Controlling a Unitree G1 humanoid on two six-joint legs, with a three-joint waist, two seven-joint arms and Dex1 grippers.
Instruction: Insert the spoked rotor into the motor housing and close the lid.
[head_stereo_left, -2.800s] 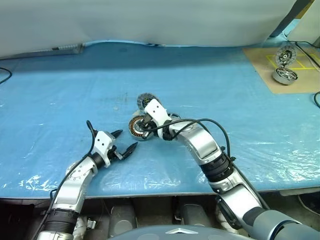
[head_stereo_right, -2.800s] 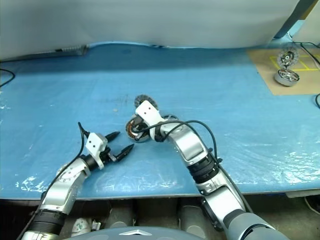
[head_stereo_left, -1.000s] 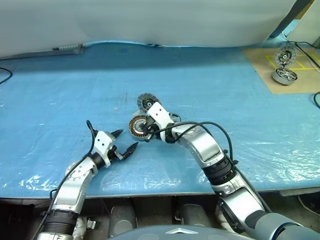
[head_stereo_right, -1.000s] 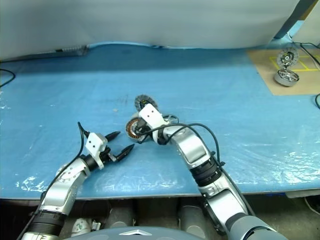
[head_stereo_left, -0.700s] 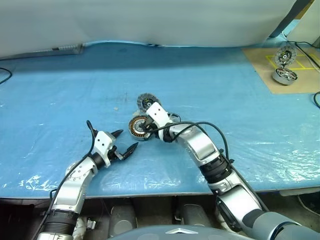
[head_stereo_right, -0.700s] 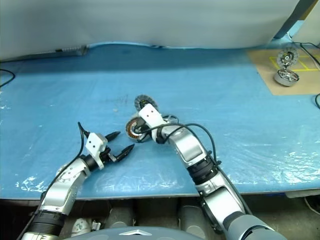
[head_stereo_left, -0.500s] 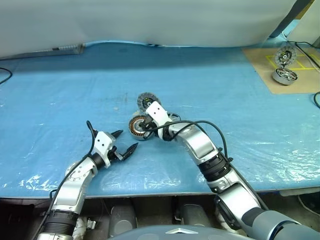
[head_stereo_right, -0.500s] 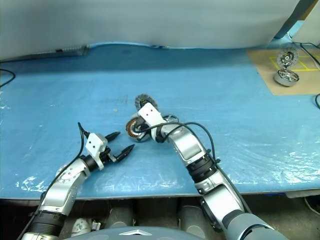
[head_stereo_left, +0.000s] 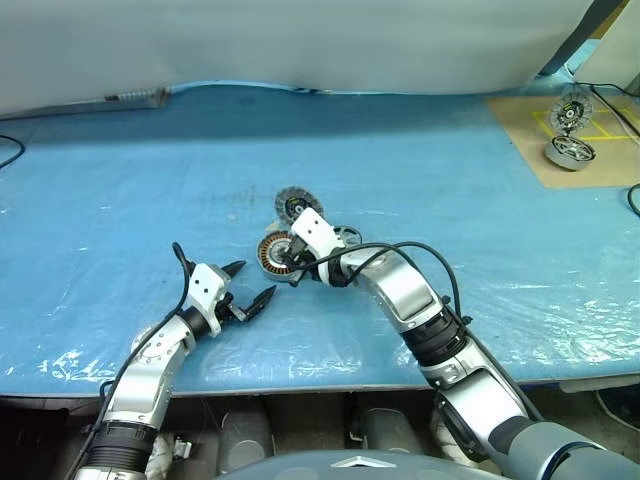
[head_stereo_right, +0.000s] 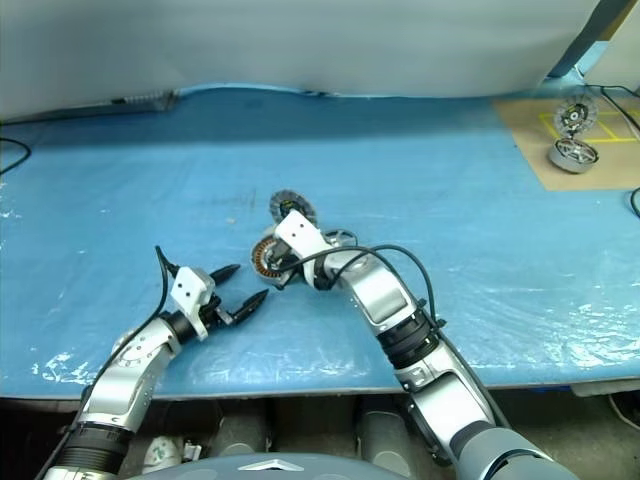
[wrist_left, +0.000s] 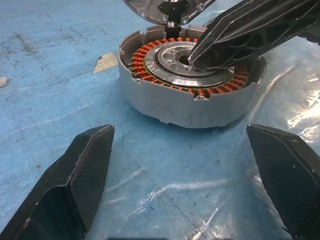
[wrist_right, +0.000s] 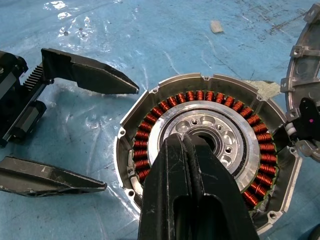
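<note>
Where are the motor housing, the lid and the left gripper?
motor housing (wrist_right: 197, 105): right wrist view, on the copper coil ring.
lid (head_stereo_left: 291, 203): left eye view, on its finned face.
left gripper (head_stereo_left: 254, 282): left eye view, midway between the open fingers.

Silver-grey metal arms with black ribbed bands at the joints, thin black cables looping along each forearm. White block-shaped wrist housings behind the left gripper (head_stereo_left: 250, 283) and right gripper (wrist_right: 186, 142). Tapered matte-black fingers (wrist_left: 85, 170) with a fine woven texture; toothed black rack at the left gripper's base.
</note>
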